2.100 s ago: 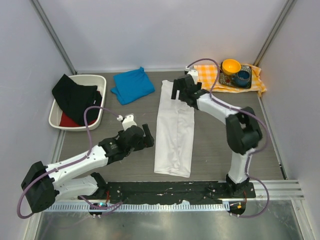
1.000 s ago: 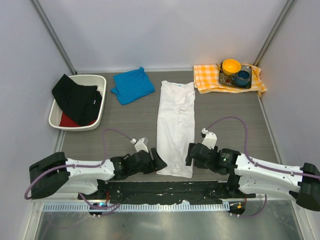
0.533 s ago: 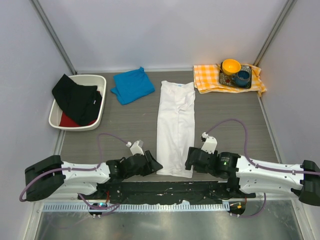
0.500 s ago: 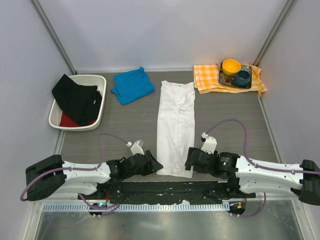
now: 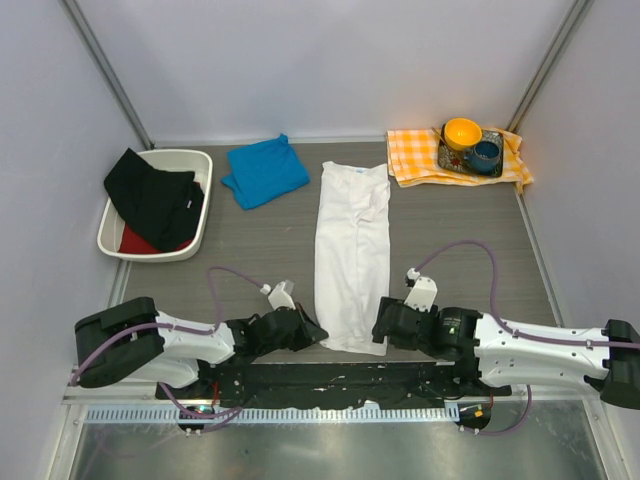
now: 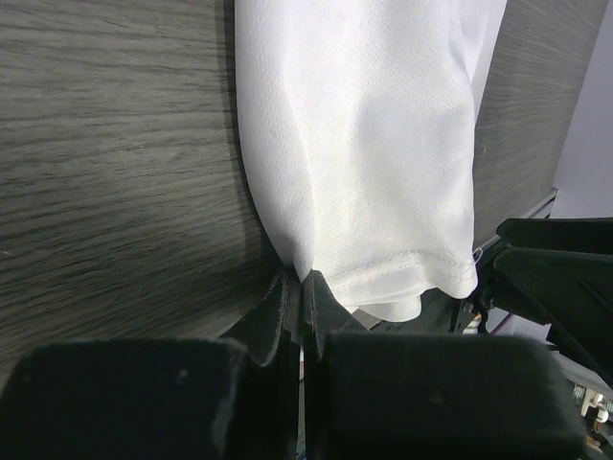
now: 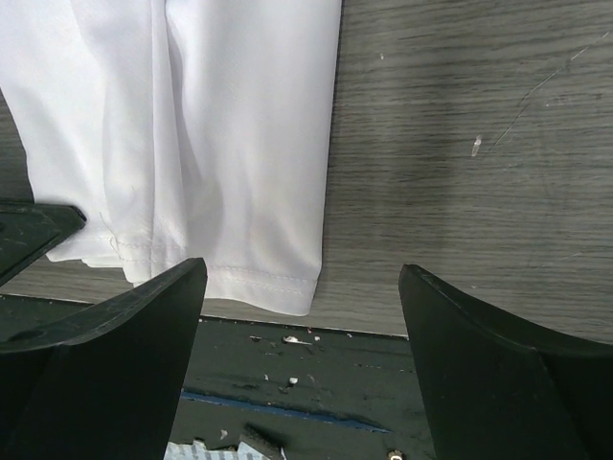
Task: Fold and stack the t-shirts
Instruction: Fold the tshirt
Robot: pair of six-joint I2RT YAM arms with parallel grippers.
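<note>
The white t-shirt (image 5: 352, 250) lies as a long narrow strip down the middle of the table, collar at the far end. My left gripper (image 5: 318, 335) lies low at its near left corner, shut on the hem corner; in the left wrist view the cloth (image 6: 374, 144) runs into the closed jaws (image 6: 302, 283). My right gripper (image 5: 382, 325) is at the near right corner, open. In the right wrist view its gripper (image 7: 302, 268) hangs over the hem (image 7: 259, 278) without touching it. The blue t-shirt (image 5: 265, 172) sits folded at the back left.
A white bin (image 5: 185, 153) with black and red clothes stands at the left. An orange checked cloth (image 5: 415, 155) at the back right carries a tray with an orange bowl (image 5: 462, 131) and a blue cup (image 5: 486, 154). The black base plate (image 5: 340, 380) runs along the near edge.
The left gripper has closed on the white shirt's near left hem corner. The right gripper stays open, moving slowly beside the other corner.
</note>
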